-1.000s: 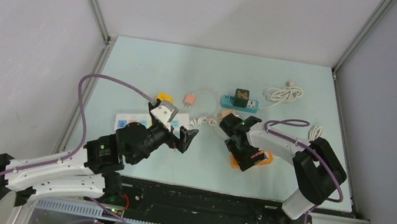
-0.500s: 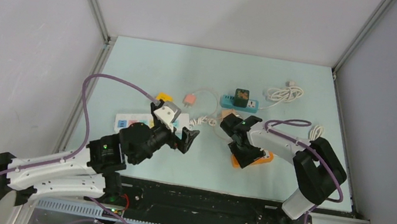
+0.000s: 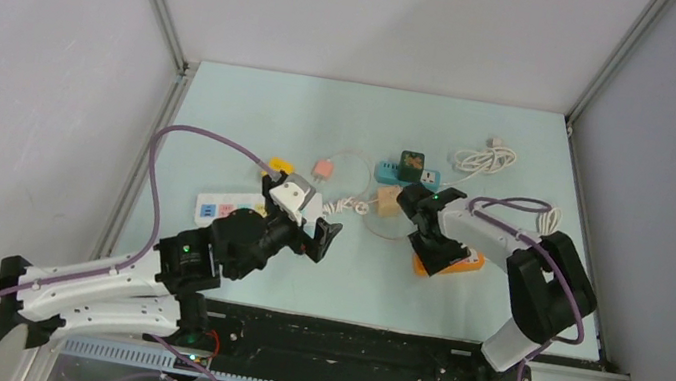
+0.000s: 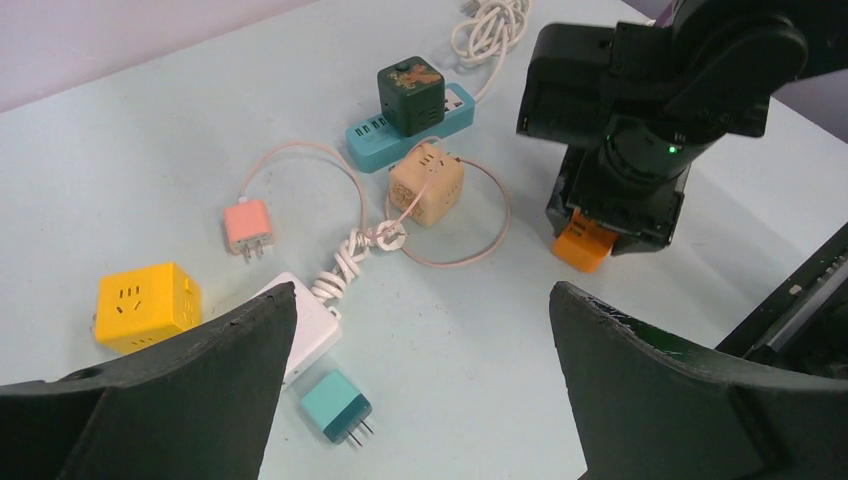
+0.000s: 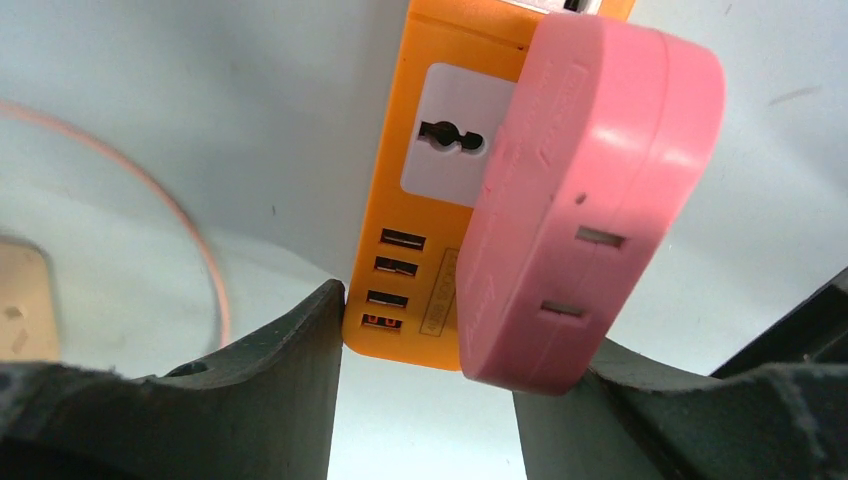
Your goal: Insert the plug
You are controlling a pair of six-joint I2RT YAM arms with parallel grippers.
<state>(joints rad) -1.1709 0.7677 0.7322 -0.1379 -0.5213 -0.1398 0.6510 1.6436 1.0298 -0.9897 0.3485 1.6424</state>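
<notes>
The pink plug meets the orange strip, right of centre.
Top: right gripper sits over the orange strip; left gripper is released. Left wrist: its fingers are spread wide. Right wrist: the pink plug is tilted across the strip's socket and rests against one finger, jaws parted.

Pale blue table carries everything. In the gap between the left fingers: teal plug lying flat, white power strip just beside it. Yellow cube socket sits just past one fingertip. Farther out beyond those fingers: pink plug, beige cube with looped cord, teal power strip, white cable coil. Orange power strip lies flat between the right fingers, one finger at its long edge.
</notes>
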